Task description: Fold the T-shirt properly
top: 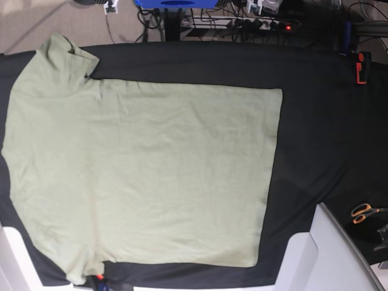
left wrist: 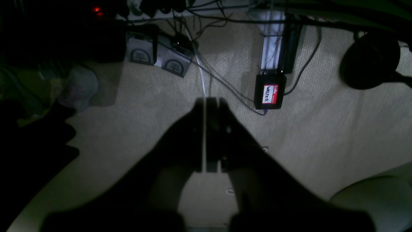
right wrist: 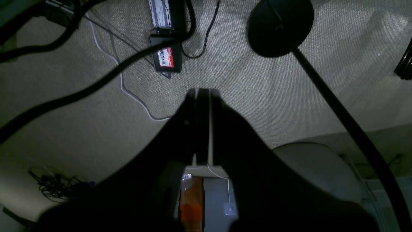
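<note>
The pale sage-green short-sleeved cotton T-shirt (top: 139,176) lies spread flat and slightly wrinkled on the black cloth (top: 321,121) covering the table, sleeves toward the base view's left, hem toward its right. The left gripper (left wrist: 208,106) and right gripper (right wrist: 202,96) each hang over beige carpet (left wrist: 322,135), jaws pressed together, holding nothing. Orange-handled scissors (top: 364,212) lie near the cloth's right edge.

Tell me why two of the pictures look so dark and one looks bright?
Left wrist view: dim, the shut left hand is a blurry black shape over the carpet. Right wrist view: just as dim, the shut right hand is a dark silhouette. Base view: evenly lit and sharp, the T-shirt shows clearly on the black cloth.
</note>
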